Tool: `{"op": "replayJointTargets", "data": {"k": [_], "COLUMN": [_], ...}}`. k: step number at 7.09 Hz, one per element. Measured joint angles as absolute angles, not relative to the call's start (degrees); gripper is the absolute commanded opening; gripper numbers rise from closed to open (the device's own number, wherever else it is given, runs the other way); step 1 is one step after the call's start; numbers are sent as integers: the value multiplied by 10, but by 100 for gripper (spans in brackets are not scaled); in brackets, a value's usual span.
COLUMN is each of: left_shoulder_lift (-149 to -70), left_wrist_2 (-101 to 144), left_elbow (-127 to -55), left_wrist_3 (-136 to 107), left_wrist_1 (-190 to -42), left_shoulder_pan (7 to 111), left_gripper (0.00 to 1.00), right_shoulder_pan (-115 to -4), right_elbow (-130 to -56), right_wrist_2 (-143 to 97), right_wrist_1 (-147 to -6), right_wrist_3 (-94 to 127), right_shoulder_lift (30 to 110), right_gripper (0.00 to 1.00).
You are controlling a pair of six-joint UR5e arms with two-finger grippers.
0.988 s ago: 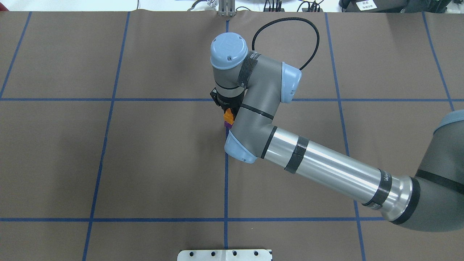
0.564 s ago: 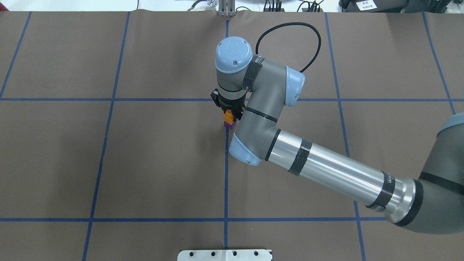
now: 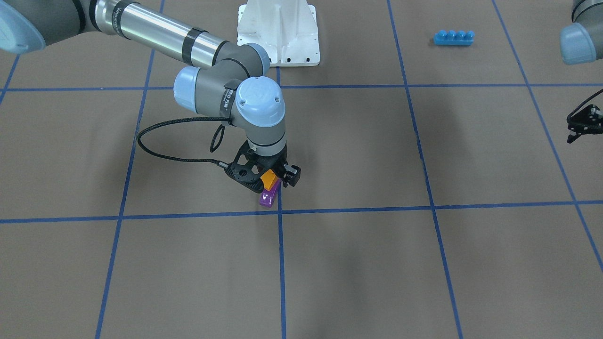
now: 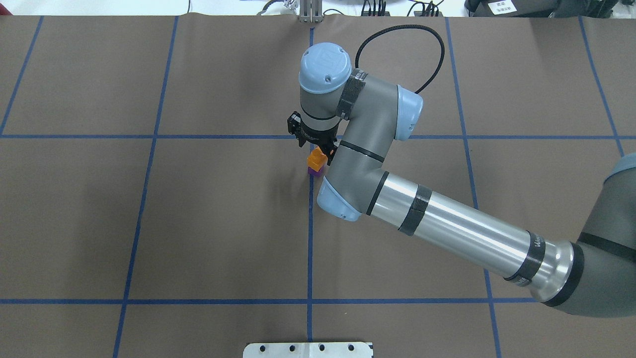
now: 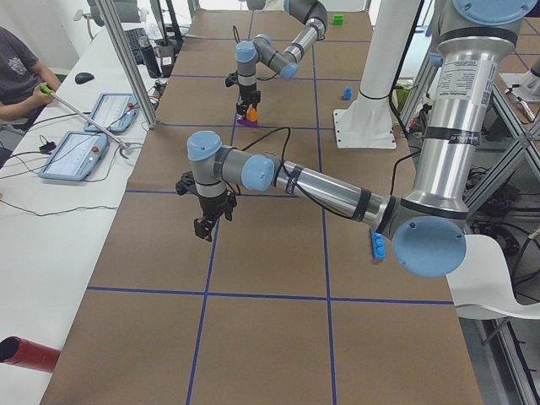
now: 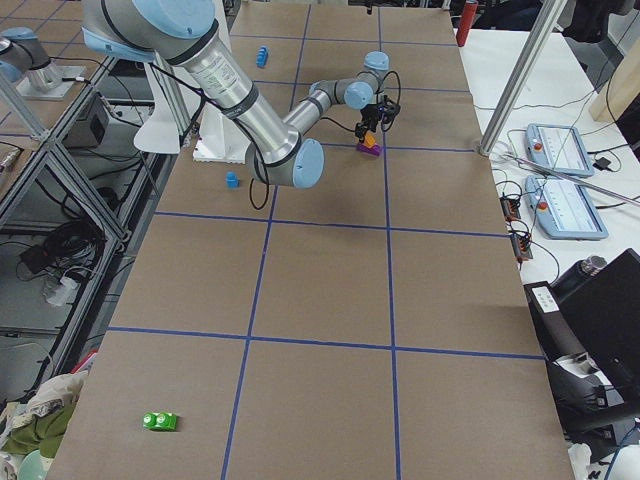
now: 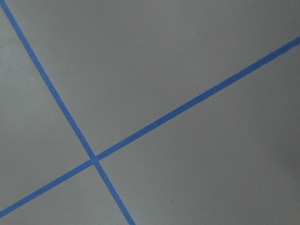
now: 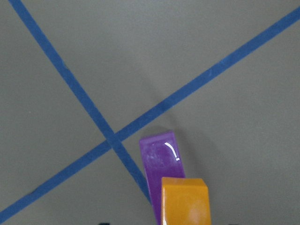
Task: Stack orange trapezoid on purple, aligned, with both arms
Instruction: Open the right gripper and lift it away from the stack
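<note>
The orange trapezoid (image 3: pixel 269 179) sits on top of the purple (image 3: pixel 267 197), which rests on the table by a blue tape crossing. My right gripper (image 3: pixel 271 184) stands over the stack and is letting go of the orange trapezoid. The overhead view shows the orange trapezoid (image 4: pixel 316 159) and the purple (image 4: pixel 315 172) partly hidden by the right arm's wrist. The right wrist view shows the orange trapezoid (image 8: pixel 185 201) close up, with the purple (image 8: pixel 161 159) beyond it. My left gripper (image 3: pixel 582 126) hangs open and empty above the table, far from the stack.
A long blue four-stud brick (image 3: pixel 453 37) lies near the white base pedestal (image 3: pixel 278 33). A small blue block (image 6: pixel 231 180) and a green block (image 6: pixel 159 421) lie on the right arm's side. Operator tablets (image 5: pixel 76 156) sit along the table's far edge.
The right arm's wrist and elbow have shifted only slightly. The gripper has turned a little over the stack, and more of the orange trapezoid shows.
</note>
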State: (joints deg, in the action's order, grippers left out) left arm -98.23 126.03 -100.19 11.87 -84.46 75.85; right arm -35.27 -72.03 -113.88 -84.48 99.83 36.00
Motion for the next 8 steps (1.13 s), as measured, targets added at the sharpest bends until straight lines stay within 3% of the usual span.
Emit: {"op": "replayJointTargets", "data": {"k": [2,4,6,8], "left_shoulder_lift": [-984,-978,-959,-943], "left_wrist_2": [1261,1264,1271,1272], "left_elbow": [-1002,-1003,-1002,-1001], "left_wrist_3": [120,123,123,125], "left_wrist_1": [-845,-849,-851,-855], "left_shoulder_pan": [759,774,805,836], "left_gripper": [100,100,100,100], "right_shoulder_pan": [-376,-431,-501,-603], "right_elbow": [-745,-816,-935,-1002], "right_wrist_2": [-1155,-1193,-1217,-1268], "right_wrist_1": [-852,-883,-910,-910], "right_wrist_3": [998,953,795,563], "right_shoulder_lift": [360,384,495,647], "right_gripper": [100,100,100,100]}}
